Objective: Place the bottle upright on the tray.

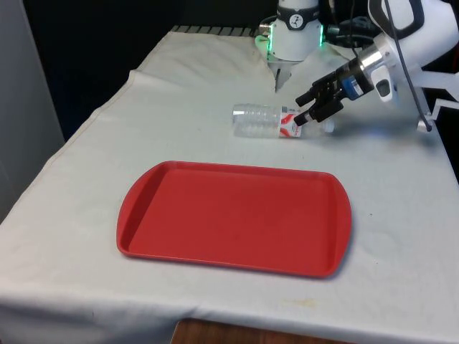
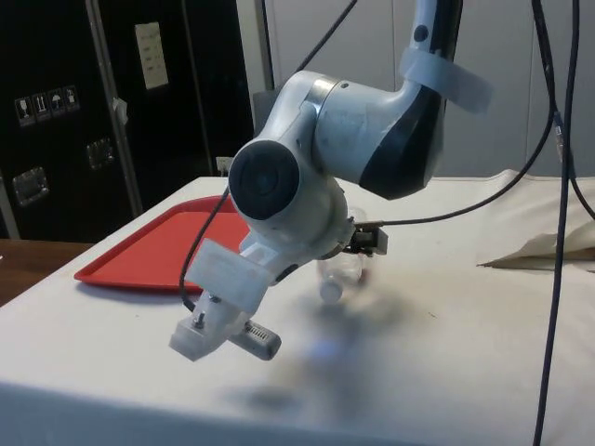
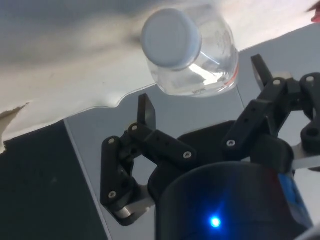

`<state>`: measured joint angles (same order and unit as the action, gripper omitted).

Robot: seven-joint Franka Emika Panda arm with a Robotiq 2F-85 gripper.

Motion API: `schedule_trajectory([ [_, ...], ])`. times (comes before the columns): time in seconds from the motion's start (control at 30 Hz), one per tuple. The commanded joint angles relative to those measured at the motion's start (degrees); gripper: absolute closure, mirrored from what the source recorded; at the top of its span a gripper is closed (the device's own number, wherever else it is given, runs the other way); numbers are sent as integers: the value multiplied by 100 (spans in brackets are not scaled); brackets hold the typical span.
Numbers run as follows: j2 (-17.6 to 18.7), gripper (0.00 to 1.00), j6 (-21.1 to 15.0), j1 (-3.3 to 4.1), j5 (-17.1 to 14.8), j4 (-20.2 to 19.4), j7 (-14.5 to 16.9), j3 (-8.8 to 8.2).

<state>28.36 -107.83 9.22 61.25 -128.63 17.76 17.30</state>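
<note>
So, the clear plastic bottle [image 1: 276, 120] is seen lying on its side on the white tablecloth [image 1: 86, 179], just past the far rim of the red tray [image 1: 233, 215] and not on it. Its long axis is laid roughly across the table, parallel to the tray's far edge, with the base toward the front view's left and the capped neck toward the front view's right.

The gripper [image 1: 307, 115] is found right at that neck end, tilted in from the front view's right. In the wrist view the white cap [image 3: 171, 38] is pointed almost straight back at the gripper, so the bottle is met end-on and not across its body. The fingers [image 3: 146, 111] are spread apart with nothing clamped between them, and the tips are past the cap, over the label.

Probably the grab is still to be made. Since the bottle is lined up with the approach, a pinch on the bottle looks likely, with a turn needed afterward to stand it up.
</note>
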Motion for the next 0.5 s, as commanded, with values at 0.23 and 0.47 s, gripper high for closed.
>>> schedule_trajectory([
  [0.23,63,0,11,0,17,46,-40,0],
  [0.47,69,0,11,0,23,46,-40,0],
])
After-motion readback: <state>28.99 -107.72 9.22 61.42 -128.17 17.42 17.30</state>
